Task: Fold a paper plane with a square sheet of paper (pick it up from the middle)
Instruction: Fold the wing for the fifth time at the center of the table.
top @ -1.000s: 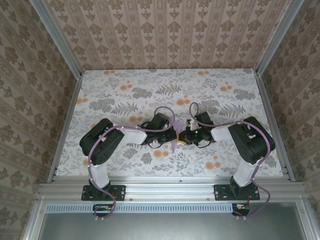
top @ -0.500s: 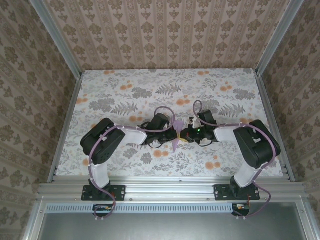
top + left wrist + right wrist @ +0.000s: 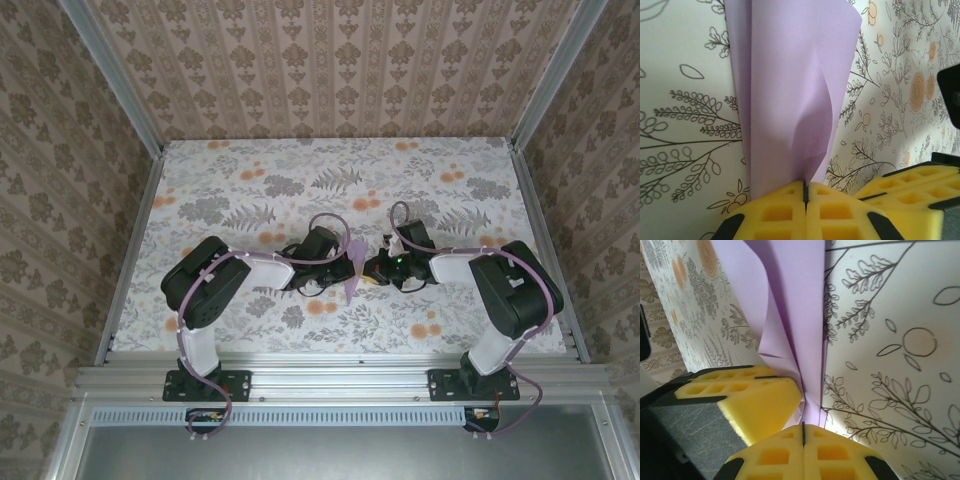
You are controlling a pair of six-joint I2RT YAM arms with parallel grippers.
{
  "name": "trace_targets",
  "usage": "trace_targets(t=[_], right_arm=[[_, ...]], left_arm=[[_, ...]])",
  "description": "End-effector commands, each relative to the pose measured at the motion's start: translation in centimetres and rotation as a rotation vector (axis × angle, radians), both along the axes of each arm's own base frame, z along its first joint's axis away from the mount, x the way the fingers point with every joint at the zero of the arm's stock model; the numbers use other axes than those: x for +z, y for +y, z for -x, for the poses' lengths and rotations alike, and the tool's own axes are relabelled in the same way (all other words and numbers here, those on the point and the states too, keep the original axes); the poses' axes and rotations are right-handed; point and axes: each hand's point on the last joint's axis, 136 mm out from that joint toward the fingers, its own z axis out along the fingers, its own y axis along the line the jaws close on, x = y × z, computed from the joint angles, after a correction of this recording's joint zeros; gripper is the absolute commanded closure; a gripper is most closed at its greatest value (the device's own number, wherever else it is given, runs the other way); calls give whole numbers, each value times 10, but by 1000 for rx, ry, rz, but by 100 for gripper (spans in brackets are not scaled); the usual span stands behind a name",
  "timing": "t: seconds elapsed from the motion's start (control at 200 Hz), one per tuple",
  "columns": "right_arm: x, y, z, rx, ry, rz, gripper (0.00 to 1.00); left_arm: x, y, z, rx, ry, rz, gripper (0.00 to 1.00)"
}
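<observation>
Folded paper (image 3: pixel 790 90) cut off at top; pinched end hidden between left gripper (image 3: pixel 805 192) pads

lavender paper sheet (image 3: pixel 790 90): thin, matt, smooth, soft creases. left gripper pads (image 3: pixel 777 214), right gripper pads (image 3: pixel 775 457): yellow, matt, rubbery-looking, moulded square pockets. tabletop (image 3: pixel 250 180): matt floral print. frame rail (image 3: pixel 340 372) at 6 o'clock: satin bare metal. left arm shell (image 3: pixel 205 282): black plastic, slight gloss.

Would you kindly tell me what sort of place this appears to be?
Probably an enclosed robot test cell: aluminium frame, wallpapered walls around a floral table, two arms bolted at its edge.
</observation>
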Motion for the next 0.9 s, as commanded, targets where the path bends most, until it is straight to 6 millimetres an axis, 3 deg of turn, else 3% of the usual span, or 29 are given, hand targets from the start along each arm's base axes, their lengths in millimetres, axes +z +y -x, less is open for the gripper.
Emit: trace_targets(t=[0.0, 0.565, 0.895], right_arm=[[-16, -3, 7, -23, 63, 34, 94], [-25, 8, 1, -15, 76, 28, 95], [-25, 9, 4, -6, 80, 19, 96]], left_arm=[[-5, 4, 5, -14, 24, -36, 95], [24, -4, 1, -21, -9, 26, 95], [13, -9, 2, -23, 18, 38, 95]])
